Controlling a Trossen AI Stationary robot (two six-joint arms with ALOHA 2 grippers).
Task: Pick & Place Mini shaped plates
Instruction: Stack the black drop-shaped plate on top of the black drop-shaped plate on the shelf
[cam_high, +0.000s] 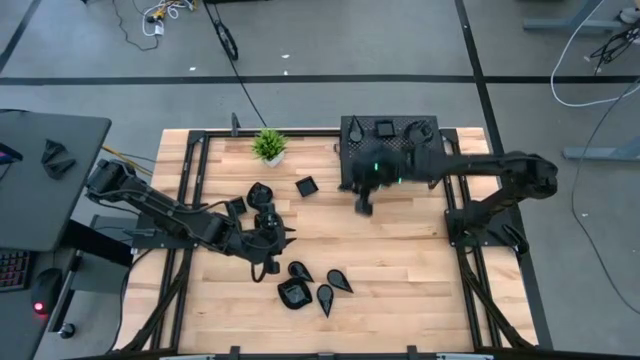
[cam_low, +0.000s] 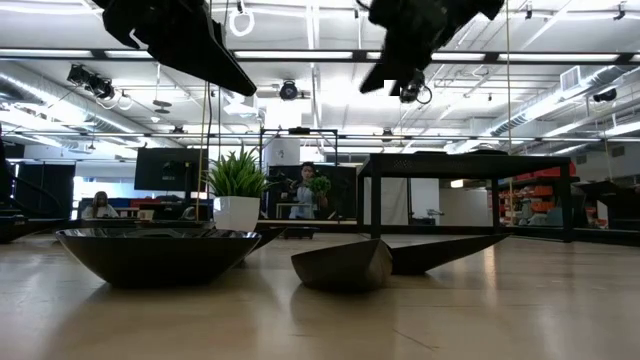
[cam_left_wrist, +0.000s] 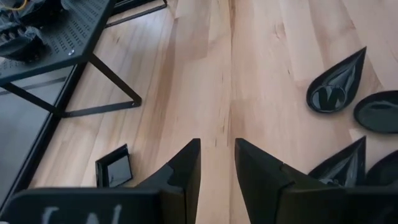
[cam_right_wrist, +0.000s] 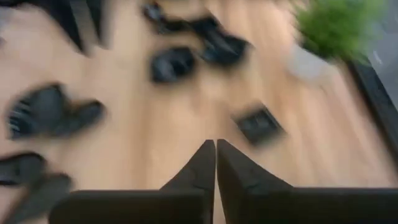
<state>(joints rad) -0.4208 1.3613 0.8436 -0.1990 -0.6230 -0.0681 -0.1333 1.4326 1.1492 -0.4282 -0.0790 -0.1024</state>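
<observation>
Seen from above, a light wooden tabletop (cam_high: 400, 270) is carrying two dark robot arms and a scatter of small glossy black plates. The left arm is reaching in from the left edge, and the left gripper (cam_high: 272, 238) is hovering over the middle of the tabletop with its two fingers (cam_left_wrist: 186, 171) standing a little apart and nothing between them. The right arm is coming in from the right edge, and the right gripper (cam_high: 364, 205) is hanging just in front of the black perforated rack (cam_high: 352, 135) at the far edge, its fingers (cam_right_wrist: 202, 165) pressed together and empty. The mini shaped plates are lying in loose groups: a cluster of teardrop and rounded plates (cam_high: 312, 285) is sitting toward the near edge, just beside the left gripper; a small square plate (cam_high: 306, 186) is lying alone in the middle, between the two grippers; a few more plates (cam_high: 255, 192) are sitting near the left gripper's far side; and several plates (cam_high: 384, 128) are resting on top of the rack. A small green potted plant (cam_high: 269, 146) is standing at the far edge, left of the rack.
</observation>
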